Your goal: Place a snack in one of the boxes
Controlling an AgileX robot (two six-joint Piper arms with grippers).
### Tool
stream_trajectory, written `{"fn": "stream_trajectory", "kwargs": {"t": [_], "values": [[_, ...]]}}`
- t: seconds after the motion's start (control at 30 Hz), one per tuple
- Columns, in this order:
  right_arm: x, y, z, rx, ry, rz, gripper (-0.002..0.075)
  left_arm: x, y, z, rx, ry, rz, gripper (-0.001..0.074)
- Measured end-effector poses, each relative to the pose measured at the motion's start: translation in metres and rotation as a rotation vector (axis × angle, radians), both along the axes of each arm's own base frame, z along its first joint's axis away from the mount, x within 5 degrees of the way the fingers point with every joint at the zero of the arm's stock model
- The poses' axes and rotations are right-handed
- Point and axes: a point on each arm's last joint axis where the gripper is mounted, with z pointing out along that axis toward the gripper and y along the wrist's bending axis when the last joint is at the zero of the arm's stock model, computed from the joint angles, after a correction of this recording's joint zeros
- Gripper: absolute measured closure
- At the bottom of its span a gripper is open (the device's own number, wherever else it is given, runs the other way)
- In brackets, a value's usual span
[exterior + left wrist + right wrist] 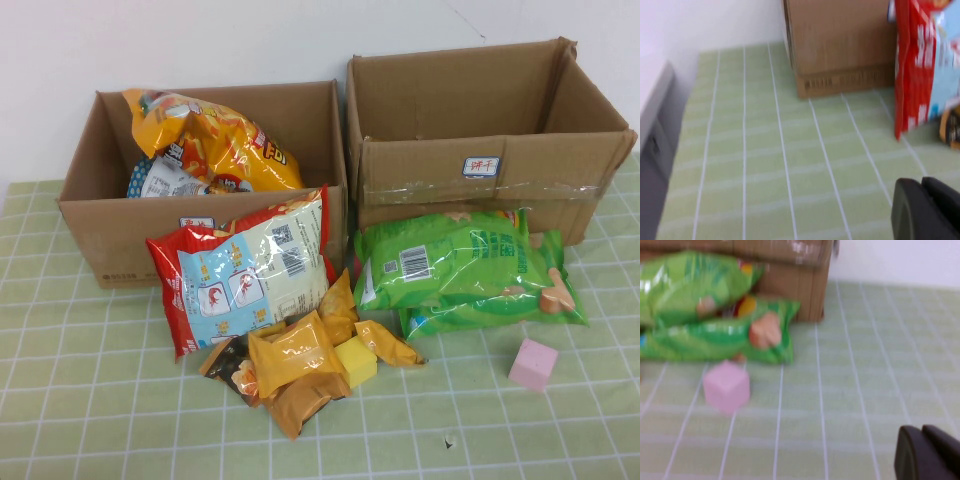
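Left hand (925, 210): clenched, empty, moving at table's seven o'clock.
Right hand (927, 452): clenched, empty, five o'clock.
Orange snack packet (290, 352): light, crinkly, slippery; I'd pinch mid-body.

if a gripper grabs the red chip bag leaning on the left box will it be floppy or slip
The red chip bag looks puffy and glossy, so it likely sags and may slip. It leans on the left box, so a push probably topples it.

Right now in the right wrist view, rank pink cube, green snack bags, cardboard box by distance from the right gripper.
Right gripper moves well above the mat, jaws shut.
1. Pink cube, alone on the mat, nearest.
2. Green snack bags, stacked just behind the cube.
3. Cardboard box, behind the bags, farthest.
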Motion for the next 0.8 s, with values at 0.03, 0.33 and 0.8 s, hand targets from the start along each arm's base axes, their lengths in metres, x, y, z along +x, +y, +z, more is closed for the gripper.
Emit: {"fn": "stream_trajectory", "kwargs": {"t": [0.03,0.33,0.8], "values": [[0.001,0.000,0.002,0.001,-0.025,-0.001,0.0726,0.000,0.000,0.002,-0.001,-0.022,0.001,0.0737],[0.002,-0.002,0.045,0.020,-0.504,-0.019,0.0726,0.002,0.001,0.033,-0.010,-0.369,0.016,0.0737],[-0.039,-0.007,0.103,0.240,-1.301,0.002,0.0726,-0.013,0.004,0.071,-0.038,-0.815,0.037,0.0737]]}}
